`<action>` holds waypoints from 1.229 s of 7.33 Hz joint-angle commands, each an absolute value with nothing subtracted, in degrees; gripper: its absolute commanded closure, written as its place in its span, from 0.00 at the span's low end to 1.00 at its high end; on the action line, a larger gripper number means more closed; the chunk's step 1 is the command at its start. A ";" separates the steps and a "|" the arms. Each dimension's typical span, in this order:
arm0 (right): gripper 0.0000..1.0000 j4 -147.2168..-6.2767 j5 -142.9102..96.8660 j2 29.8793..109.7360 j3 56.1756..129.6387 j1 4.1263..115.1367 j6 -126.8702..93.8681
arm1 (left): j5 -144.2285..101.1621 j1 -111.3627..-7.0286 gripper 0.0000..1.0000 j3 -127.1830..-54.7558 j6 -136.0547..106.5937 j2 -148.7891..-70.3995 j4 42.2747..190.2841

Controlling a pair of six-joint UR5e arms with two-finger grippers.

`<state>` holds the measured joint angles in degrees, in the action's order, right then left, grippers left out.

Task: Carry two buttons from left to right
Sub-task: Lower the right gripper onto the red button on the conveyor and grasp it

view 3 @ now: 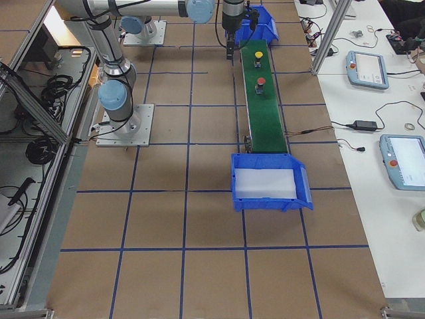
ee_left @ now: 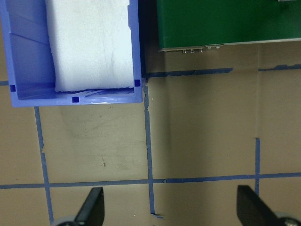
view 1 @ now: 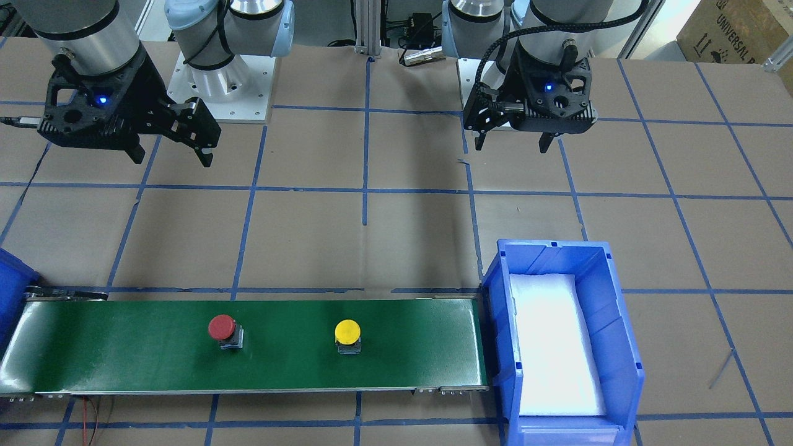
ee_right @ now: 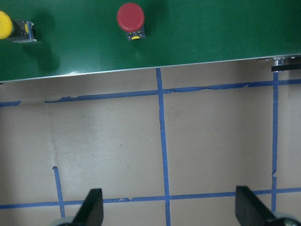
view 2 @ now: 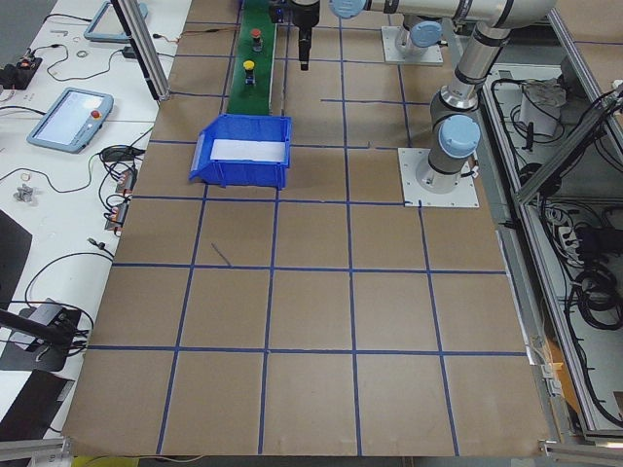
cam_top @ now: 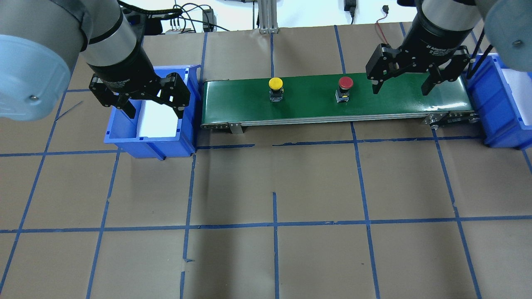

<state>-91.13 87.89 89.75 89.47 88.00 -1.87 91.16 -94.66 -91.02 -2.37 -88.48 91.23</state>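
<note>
Wide open and empty: the right gripper (cam_top: 401, 89). Same for the left gripper (cam_top: 154, 111), spread wide with nothing held.

Ahead of the right gripper and off toward its left, upright on the green belt (cam_top: 395, 104): the red button (ee_right: 130, 17), nearer, and the yellow button (ee_right: 3, 24), farther left, the two well apart. Directly beneath the right gripper, only bare worktop (ee_right: 113, 155) with blue tape lines, just short of the belt's edge. To its right, the right-hand blue bin (cam_top: 503, 133). Ahead of the left gripper, the left-hand blue bin (ee_left: 75, 96) with white padding. No button in its wrist view, both well off to its right.

Probably rigid and fairly dense for the size, judging by the metal bodies, so no give under a squeeze and little risk of crushing. Smooth round caps likely slippery and wider than the bodies, hence somewhat top-heavy and easy to tip on a nudge. Best taken low, across the flat sides of the squarish body under the cap, or failing that squarely across the cap's widest part. Worth centring well before closing, to avoid toppling either one on the belt.
</note>
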 commanded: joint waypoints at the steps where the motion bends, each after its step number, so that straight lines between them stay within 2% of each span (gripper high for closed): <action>1: 0.00 -98.24 87.89 89.82 91.66 87.98 -2.02 | 91.14 -94.66 0.00 -91.14 -2.37 -88.42 91.23; 9: 0.00 -93.08 88.25 90.00 90.70 87.98 -1.93 | 91.23 -94.66 0.00 -91.05 -2.37 -88.42 91.23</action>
<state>-93.22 88.66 90.07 90.56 87.98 -1.96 91.20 -94.66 -91.06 -2.37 -88.44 91.23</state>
